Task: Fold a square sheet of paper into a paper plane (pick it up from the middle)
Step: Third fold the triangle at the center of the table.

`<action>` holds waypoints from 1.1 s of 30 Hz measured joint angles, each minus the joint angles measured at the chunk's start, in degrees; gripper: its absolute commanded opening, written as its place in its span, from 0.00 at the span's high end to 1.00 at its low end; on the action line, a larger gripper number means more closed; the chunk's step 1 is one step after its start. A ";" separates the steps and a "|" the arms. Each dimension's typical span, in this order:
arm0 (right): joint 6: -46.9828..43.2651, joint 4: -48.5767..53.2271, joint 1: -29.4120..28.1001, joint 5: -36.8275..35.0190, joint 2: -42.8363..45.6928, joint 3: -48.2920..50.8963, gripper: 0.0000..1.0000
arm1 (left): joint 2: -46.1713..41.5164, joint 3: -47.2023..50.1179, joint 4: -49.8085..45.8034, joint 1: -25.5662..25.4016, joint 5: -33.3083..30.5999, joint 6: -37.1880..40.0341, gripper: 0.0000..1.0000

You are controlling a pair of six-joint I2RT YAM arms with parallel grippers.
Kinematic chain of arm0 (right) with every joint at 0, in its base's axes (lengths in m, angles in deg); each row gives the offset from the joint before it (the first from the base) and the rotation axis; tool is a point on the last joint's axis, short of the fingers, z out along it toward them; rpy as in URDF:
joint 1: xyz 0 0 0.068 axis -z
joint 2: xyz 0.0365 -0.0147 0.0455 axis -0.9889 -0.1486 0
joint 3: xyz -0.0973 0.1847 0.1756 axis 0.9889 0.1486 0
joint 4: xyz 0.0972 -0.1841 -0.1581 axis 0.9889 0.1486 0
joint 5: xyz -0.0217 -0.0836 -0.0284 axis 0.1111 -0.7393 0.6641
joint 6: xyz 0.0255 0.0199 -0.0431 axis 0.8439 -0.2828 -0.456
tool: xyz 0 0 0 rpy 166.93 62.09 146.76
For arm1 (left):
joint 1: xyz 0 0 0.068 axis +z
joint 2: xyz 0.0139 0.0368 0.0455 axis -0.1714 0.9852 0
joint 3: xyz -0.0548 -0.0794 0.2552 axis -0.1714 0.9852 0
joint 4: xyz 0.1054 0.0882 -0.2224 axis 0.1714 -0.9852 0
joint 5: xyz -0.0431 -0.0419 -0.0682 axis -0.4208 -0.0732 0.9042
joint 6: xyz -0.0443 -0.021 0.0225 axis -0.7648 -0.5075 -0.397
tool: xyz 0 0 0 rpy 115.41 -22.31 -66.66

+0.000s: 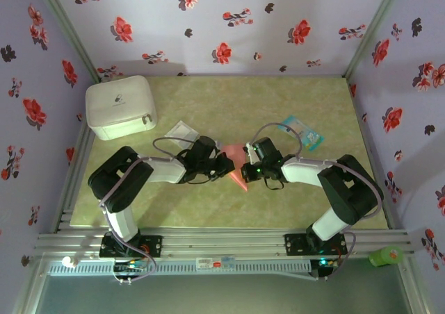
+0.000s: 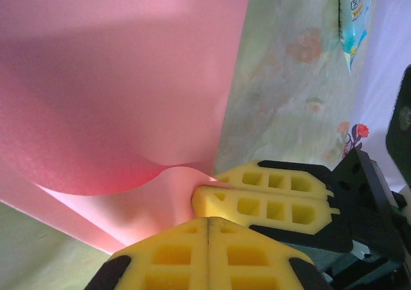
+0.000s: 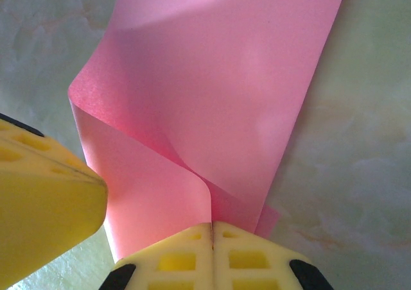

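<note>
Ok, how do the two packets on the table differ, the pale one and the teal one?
The pale packet is plain and translucent; the teal packet is teal and white with print. The pale packet lies left, near the white box; the teal packet lies right, far from the box. Both are small and lie flat on the table.

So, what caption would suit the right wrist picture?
Right gripper pinches the curling pink paper at its fold, over the green table.

Bright uneven overhead light, soft shadow band across pink paper (image 2: 96, 40), nearest yellow fingers (image 3: 45, 206) blurred
</note>
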 measured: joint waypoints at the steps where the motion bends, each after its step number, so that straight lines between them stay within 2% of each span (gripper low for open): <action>1: 0.00 0.00 0.00 0.00 0.00 0.00 1.00 | 0.20 0.00 0.00 -0.02 0.00 0.00 1.00; 28: 0.00 0.00 0.00 0.00 0.00 0.00 1.00 | 3.76 0.00 -0.42 -0.09 -0.31 0.26 1.00; 33: 0.00 0.02 0.00 0.02 0.00 -0.02 0.97 | 3.76 0.00 -0.52 -0.17 -0.46 0.70 1.00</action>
